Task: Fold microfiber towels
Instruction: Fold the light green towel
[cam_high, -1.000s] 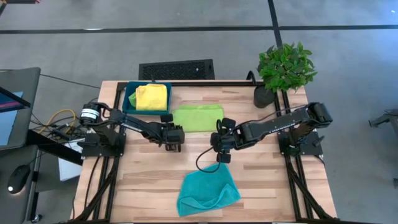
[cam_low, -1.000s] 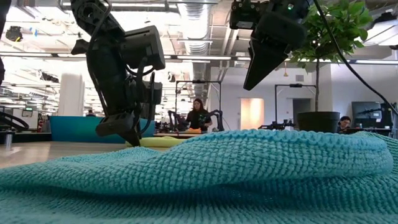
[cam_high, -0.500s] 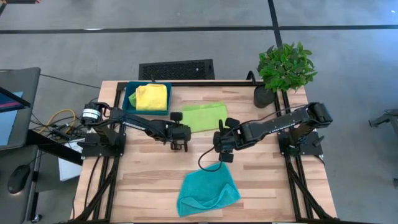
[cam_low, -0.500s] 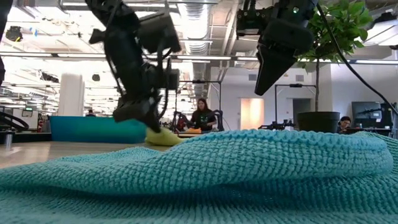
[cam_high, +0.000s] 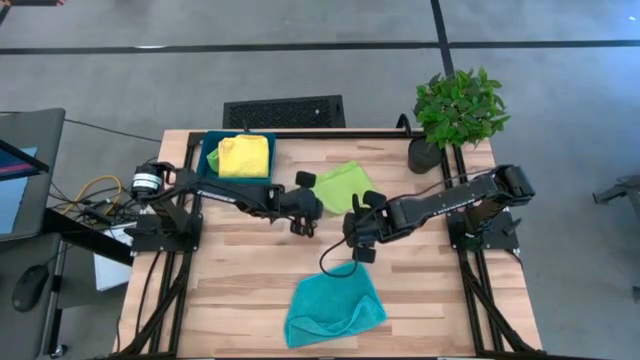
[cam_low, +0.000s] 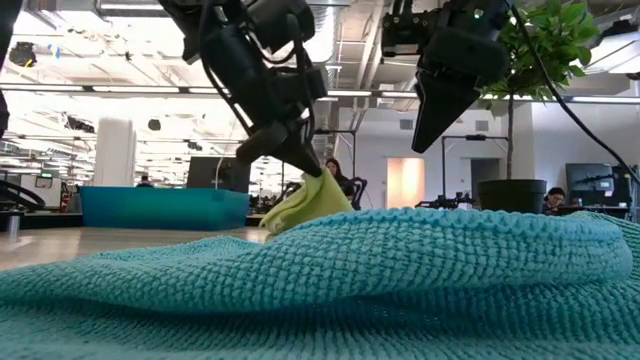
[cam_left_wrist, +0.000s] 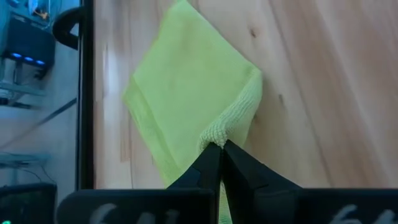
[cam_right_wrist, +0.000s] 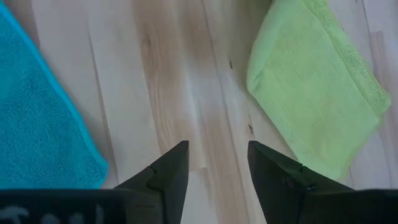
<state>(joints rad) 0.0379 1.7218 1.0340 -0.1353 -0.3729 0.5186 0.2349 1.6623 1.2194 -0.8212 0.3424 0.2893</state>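
My left gripper (cam_left_wrist: 219, 149) is clamped on the near corner of the green towel (cam_high: 342, 184), lifting it at mid-table. The rest of the cloth lies ahead of my fingers, toward the plant (cam_high: 458, 106). My right gripper (cam_right_wrist: 217, 165) hovers with its fingers apart over bare wood, between the green towel and the teal towel (cam_high: 334, 308). The left is nearer, so I judge the fold is its job.

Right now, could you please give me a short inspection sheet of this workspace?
Surface: wooden table, bare between the cloths.
Job's things: lime green towel pinched at one edge; teal towel crumpled at the near edge; yellow towel in the tray.
Clutter: potted plant on the far right corner.
Grippers: left claw shut on the lime towel; right claw open over bare wood.
Cables: black cable by the teal towel.
Surroundings: people seated in the room behind.
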